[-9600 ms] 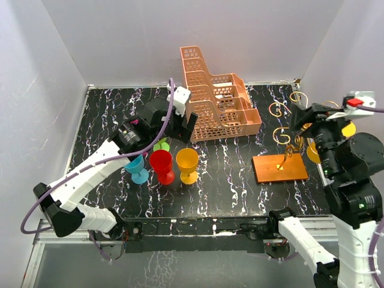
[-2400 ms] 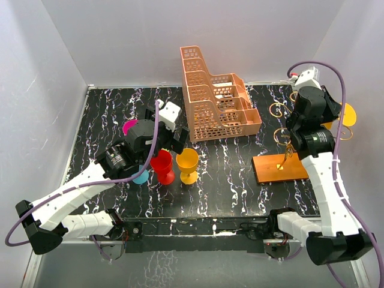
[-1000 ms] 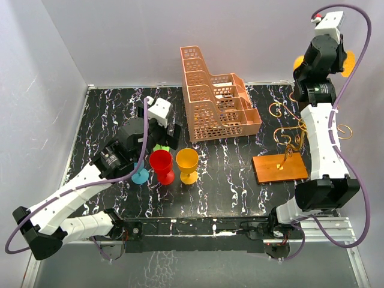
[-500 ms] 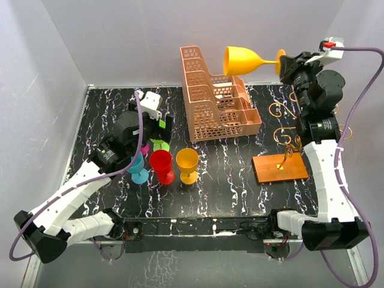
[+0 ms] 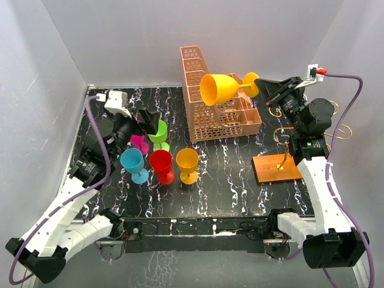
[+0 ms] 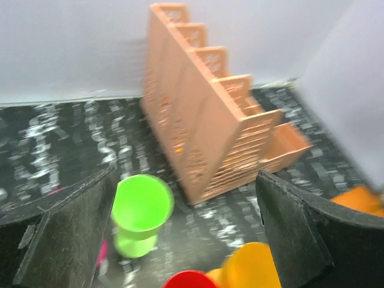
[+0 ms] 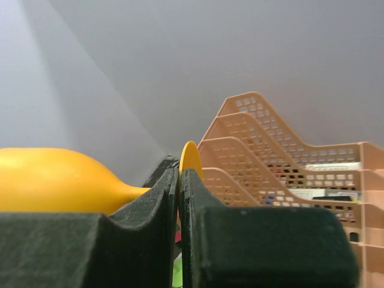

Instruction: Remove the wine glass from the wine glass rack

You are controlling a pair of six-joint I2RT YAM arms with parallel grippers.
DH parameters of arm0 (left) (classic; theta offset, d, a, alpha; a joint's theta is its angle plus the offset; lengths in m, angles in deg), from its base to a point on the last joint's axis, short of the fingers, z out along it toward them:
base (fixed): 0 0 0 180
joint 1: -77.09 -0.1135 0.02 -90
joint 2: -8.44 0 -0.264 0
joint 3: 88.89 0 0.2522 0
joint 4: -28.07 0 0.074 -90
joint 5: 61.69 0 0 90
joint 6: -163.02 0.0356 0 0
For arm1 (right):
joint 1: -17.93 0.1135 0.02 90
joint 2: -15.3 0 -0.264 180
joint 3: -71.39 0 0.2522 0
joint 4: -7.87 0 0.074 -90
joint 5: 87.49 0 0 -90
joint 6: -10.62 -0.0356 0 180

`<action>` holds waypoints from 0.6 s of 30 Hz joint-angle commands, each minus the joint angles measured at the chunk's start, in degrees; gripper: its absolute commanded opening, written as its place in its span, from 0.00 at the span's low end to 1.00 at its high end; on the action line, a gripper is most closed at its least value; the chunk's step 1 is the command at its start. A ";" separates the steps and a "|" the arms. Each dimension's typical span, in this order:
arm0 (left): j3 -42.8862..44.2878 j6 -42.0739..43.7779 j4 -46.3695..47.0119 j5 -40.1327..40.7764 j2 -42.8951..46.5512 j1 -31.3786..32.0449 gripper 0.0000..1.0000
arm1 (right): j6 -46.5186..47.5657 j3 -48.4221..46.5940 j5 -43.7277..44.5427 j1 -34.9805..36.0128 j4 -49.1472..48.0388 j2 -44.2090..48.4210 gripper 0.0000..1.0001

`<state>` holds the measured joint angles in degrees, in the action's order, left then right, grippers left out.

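A yellow wine glass (image 5: 217, 89) hangs on its side in the air above the peach basket, bowl to the left. My right gripper (image 5: 262, 88) is shut on its foot disc (image 7: 191, 159); the bowl (image 7: 54, 180) shows left of the fingers in the right wrist view. The wine glass rack (image 5: 279, 168), an orange-brown board with gold wire hooks, stands at the right with no glass visible on it. My left gripper (image 5: 147, 120) is open and empty, hovering by a green glass (image 6: 141, 207).
The peach lattice basket (image 5: 216, 105) stands at the back centre. On the table's left stand a blue glass (image 5: 132, 162), a red glass (image 5: 161, 163), an orange glass (image 5: 187, 162), the green glass (image 5: 159, 133) and a pink one (image 5: 139, 144).
My right arm has swung the yellow glass left and down over the basket. My left arm has drawn back to the left, uncovering the blue and green glasses.
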<state>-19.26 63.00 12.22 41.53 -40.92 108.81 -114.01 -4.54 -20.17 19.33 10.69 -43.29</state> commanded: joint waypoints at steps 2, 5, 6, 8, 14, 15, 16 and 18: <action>11.83 -19.22 1.77 -19.34 -1.76 -0.01 0.97 | -11.56 3.98 -6.27 2.15 -12.37 1.25 0.08; 16.58 -26.45 0.91 -27.31 -5.11 -0.04 0.97 | -8.63 3.46 -5.08 4.69 -10.78 0.87 0.08; 17.55 -27.84 0.49 -28.09 -5.95 0.00 0.97 | -7.50 3.38 -4.11 5.34 -10.09 0.79 0.08; 18.44 -30.11 -0.89 -28.47 -7.09 -0.02 0.97 | -5.19 3.37 -2.43 6.26 -9.61 0.68 0.08; 19.62 -32.76 -1.67 -29.85 -10.51 -0.01 0.93 | -3.02 2.06 -2.85 8.20 -8.23 -1.29 0.08; 20.24 -33.01 -1.32 -31.30 -11.54 -0.03 0.90 | -2.87 2.02 -2.97 8.55 -8.28 -1.48 0.08; 20.95 -33.34 -1.04 -32.32 -12.48 0.00 0.88 | -2.71 2.00 -2.97 8.79 -8.32 -1.62 0.08; 22.69 -33.03 -1.17 -34.11 -14.42 0.00 0.83 | -2.63 2.19 -2.98 9.33 -8.37 -1.86 0.08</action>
<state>-0.94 31.76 10.65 12.83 -53.05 108.81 -118.01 -0.46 -23.58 27.62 5.09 -45.04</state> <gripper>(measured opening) 0.866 0.097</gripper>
